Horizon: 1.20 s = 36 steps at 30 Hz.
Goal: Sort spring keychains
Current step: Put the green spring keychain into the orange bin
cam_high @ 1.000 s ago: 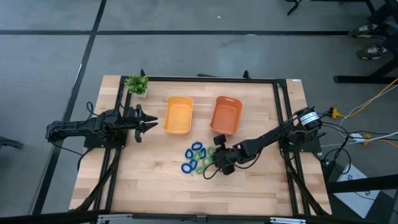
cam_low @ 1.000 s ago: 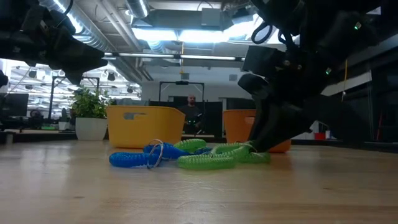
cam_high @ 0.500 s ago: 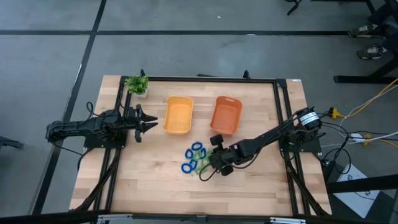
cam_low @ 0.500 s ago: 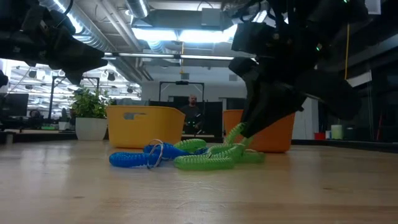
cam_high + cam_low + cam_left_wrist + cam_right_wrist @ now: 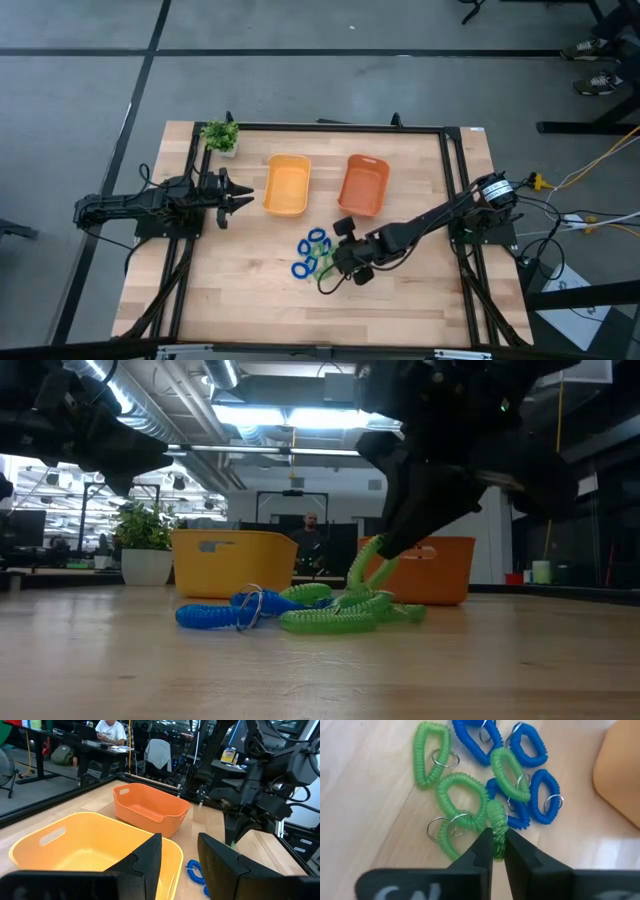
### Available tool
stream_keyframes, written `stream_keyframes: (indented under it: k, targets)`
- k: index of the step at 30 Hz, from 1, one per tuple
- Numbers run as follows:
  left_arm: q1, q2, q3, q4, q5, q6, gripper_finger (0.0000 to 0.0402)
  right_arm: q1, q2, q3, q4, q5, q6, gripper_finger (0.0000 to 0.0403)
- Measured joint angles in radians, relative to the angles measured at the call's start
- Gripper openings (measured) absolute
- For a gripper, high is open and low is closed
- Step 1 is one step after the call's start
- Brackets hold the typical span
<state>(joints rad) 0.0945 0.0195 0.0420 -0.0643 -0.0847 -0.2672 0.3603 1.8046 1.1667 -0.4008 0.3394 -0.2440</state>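
Right pincer (image 5: 498, 851) pinches 1 green spring keychain (image 5: 497, 822) — lifted above the pile (image 5: 485, 785).

The table carries two bins, a yellow bin (image 5: 287, 185) on the left and an orange bin (image 5: 364, 184) on the right. Near them lie about four blue spring keychains (image 5: 538, 795) and four green spring keychains (image 5: 430, 754). One small plant (image 5: 220, 135) stands at the far left corner.
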Motion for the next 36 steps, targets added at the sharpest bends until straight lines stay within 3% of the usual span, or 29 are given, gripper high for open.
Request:
stream_keyframes:
  k: [12,19,32,36]
  targets:
    - [0.000,0.000,0.000,0.000,0.000,0.000,0.0123,0.002,-0.001,0.102,-0.069,-0.013,-0.053,0.0037]
    - [0.000,0.000,0.000,0.000,0.000,0.000,0.0123,0.003,-0.001,0.248,-0.187,-0.079,-0.084,0.0040]
    - [0.000,0.000,0.000,0.000,0.000,0.000,0.0123,0.002,-0.002,0.553,-0.461,-0.077,-0.106,0.0041]
    - [0.000,0.000,0.000,0.000,0.000,0.000,0.0123,0.002,-0.002,0.635,-0.543,-0.034,-0.101,0.0041]
